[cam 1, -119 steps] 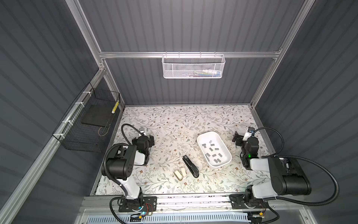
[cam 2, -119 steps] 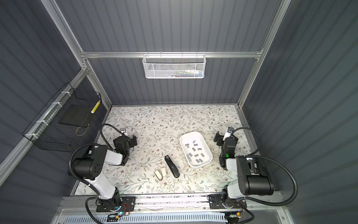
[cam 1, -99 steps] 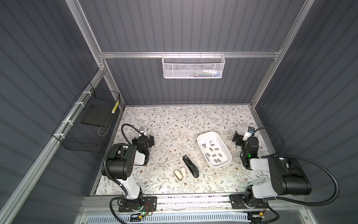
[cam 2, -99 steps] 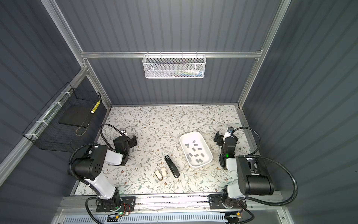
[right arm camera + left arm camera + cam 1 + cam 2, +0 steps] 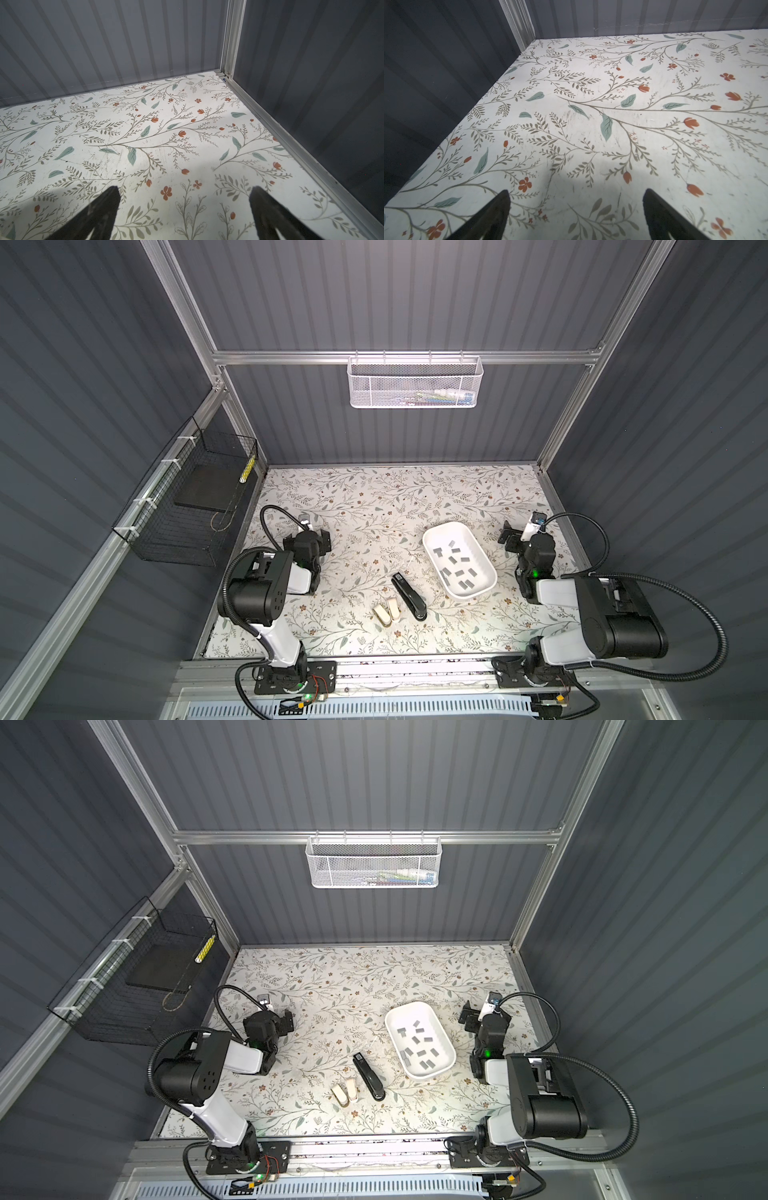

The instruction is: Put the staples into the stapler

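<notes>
A black stapler (image 5: 409,592) (image 5: 368,1071) lies closed on the floral tabletop near the front middle. To its right, several grey staples (image 5: 464,584) (image 5: 426,1064) lie loose in a white tray (image 5: 446,524) (image 5: 409,1004). My left gripper (image 5: 323,537) (image 5: 287,1021) rests low at the left edge, far from the stapler. It is open over bare table in the left wrist view (image 5: 576,199). My right gripper (image 5: 509,537) (image 5: 468,1017) sits right of the tray, also open with nothing between its fingers (image 5: 185,197).
Two small beige objects (image 5: 386,612) lie just left of the stapler. A black wire basket (image 5: 195,506) hangs on the left wall and a white mesh basket (image 5: 415,383) on the back wall. Walls enclose the table on three sides.
</notes>
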Available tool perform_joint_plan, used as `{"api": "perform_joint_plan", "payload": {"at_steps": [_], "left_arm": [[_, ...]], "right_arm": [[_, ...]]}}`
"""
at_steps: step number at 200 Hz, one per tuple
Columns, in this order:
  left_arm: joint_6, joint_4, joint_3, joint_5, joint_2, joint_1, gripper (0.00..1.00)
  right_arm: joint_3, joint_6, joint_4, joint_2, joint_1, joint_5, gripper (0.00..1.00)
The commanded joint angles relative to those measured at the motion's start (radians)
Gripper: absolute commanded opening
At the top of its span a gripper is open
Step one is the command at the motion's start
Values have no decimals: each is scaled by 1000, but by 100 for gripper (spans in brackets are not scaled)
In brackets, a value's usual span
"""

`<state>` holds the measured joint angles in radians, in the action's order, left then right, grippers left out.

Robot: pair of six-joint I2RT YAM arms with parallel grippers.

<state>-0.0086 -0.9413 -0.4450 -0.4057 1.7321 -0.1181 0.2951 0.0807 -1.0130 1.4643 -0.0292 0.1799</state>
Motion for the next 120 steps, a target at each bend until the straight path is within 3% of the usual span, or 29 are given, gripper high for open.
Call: {"api": "perform_joint_plan", "payload": {"at_steps": [1, 120], "left_arm": [[-11, -4, -11, 7, -16, 3, 100], [-7, -22, -3, 5, -16, 3, 100]], "right_arm": [[5, -12, -7, -9, 6, 6, 99], [1, -13, -16, -10, 9, 9, 99]]}}
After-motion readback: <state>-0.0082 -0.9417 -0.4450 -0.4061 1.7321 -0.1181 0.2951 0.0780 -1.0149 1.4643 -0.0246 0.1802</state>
